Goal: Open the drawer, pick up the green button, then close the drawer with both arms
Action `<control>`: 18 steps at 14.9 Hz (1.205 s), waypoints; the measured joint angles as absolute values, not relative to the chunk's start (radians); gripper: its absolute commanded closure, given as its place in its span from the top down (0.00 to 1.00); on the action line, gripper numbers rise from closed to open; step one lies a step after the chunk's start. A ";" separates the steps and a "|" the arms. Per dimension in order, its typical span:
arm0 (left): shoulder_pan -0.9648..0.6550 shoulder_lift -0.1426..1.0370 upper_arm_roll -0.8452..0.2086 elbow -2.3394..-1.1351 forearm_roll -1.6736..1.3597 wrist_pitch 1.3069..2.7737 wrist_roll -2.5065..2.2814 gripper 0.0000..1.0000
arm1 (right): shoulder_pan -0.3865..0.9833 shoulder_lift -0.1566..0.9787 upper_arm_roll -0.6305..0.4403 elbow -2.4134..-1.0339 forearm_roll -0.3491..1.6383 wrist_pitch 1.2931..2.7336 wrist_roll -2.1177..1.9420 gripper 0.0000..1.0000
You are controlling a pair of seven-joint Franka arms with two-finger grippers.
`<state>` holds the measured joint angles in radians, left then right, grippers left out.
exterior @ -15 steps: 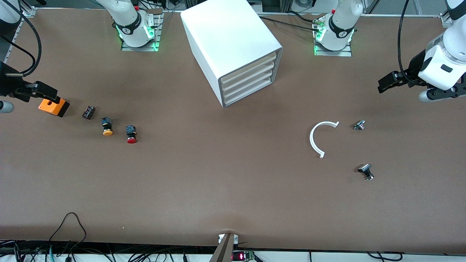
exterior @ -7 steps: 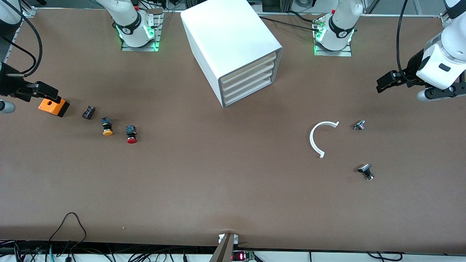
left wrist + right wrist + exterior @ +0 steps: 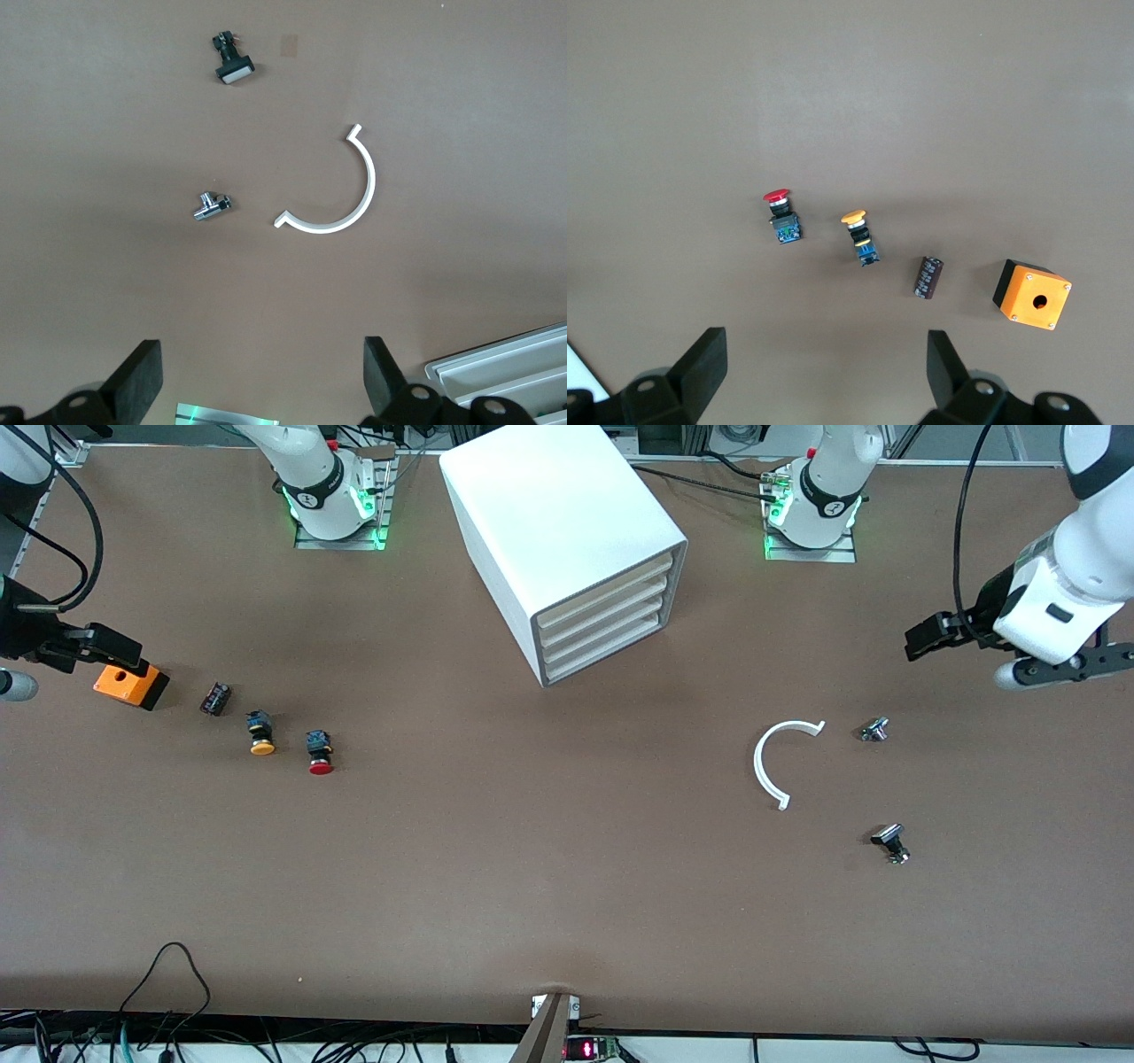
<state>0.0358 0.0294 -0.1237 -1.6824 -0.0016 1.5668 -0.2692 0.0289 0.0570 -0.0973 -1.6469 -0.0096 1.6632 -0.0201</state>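
Both grippers hung with fingers spread and empty; the drawer was shut.

The left gripper [image 3: 259, 385], holding nothing, was in the air over bare table at the left arm's end, near a white curved strip [image 3: 779, 759] and two small metal parts [image 3: 874, 730]. The right gripper [image 3: 824, 376], fingers apart, hung over the orange box [image 3: 131, 685], beside the red-capped button [image 3: 320, 752] and the yellow-capped one [image 3: 260, 732]. The drawer [image 3: 607, 656] sat flush, lowest in the white cabinet [image 3: 554, 518]; the green button was not visible.

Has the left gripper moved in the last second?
Yes. The left gripper has shifted toward the cabinet, away from the table's end, judged against the chrome fitting, which stayed put.
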 measured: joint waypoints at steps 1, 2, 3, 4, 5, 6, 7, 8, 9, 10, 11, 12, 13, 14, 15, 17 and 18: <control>0.031 0.051 -0.127 -1.670 0.004 1.553 -0.269 1.00 | 0.029 0.057 -0.097 -1.647 -0.010 1.663 -0.020 1.00; 0.027 0.077 -0.128 -1.646 0.005 1.531 -0.270 1.00 | 0.029 0.057 -0.098 -1.647 -0.010 1.663 -0.020 1.00; 0.024 0.106 -0.129 -1.618 0.005 1.505 -0.270 1.00 | 0.029 0.057 -0.098 -1.647 -0.010 1.663 -0.020 1.00; 0.021 0.134 -0.134 -1.597 0.005 1.490 -0.269 1.00 | 0.029 0.058 -0.098 -1.647 -0.010 1.663 -0.020 1.00; 0.019 0.158 -0.146 -1.585 0.005 1.485 -0.269 1.00 | 0.029 0.060 -0.099 -1.648 -0.010 1.663 -0.021 1.00; 0.017 0.179 -0.161 -1.581 0.001 1.485 -0.269 1.00 | 0.029 0.067 -0.098 -1.650 -0.010 1.663 -0.023 1.00; 0.014 0.201 -0.170 -1.581 -0.017 1.485 -0.269 1.00 | 0.029 0.077 -0.096 -1.650 -0.010 1.663 -0.023 1.00; 0.013 0.227 -0.175 -1.584 -0.054 1.489 -0.267 1.00 | 0.030 0.088 -0.094 -1.650 -0.009 1.663 -0.024 1.00; 0.013 0.254 -0.175 -1.595 -0.094 1.506 -0.257 1.00 | 0.030 0.099 -0.093 -1.650 -0.009 1.663 -0.028 1.00; 0.016 0.281 -0.175 -1.615 -0.130 1.540 -0.238 1.00 | 0.032 0.109 -0.092 -1.651 -0.009 1.662 -0.040 1.00; 0.019 0.308 -0.174 -1.639 -0.174 1.574 -0.215 1.00 | 0.039 0.119 -0.090 -1.651 -0.008 1.662 -0.050 1.00; 0.021 0.334 -0.174 -1.666 -0.225 1.596 -0.192 1.00 | 0.049 0.126 -0.088 -1.651 -0.007 1.661 -0.052 1.00; 0.022 0.358 -0.174 -1.694 -0.282 1.607 -0.164 1.00 | 0.062 0.133 -0.084 -1.650 -0.006 1.661 -0.053 1.00; 0.022 0.383 -0.174 -1.725 -0.342 1.613 -0.134 1.00 | 0.081 0.140 -0.079 -1.650 -0.005 1.663 -0.053 1.00; 0.020 0.407 -0.175 -1.760 -0.410 1.617 -0.100 1.00 | 0.105 0.150 -0.074 -1.650 -0.005 1.673 -0.052 1.00; 0.011 0.456 -0.178 -1.834 -0.547 1.629 0.002 1.00 | 0.142 0.179 -0.070 -1.650 -0.005 1.704 -0.050 1.00; 0.003 0.481 -0.184 -1.869 -0.602 1.648 0.063 1.00 | 0.150 0.194 -0.069 -1.650 -0.005 1.720 -0.050 1.00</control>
<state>0.0033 0.4814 -0.1839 -1.8688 -0.6020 1.6480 0.0631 0.1499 0.1940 -0.0692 -1.6504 -0.0047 1.7197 -0.0501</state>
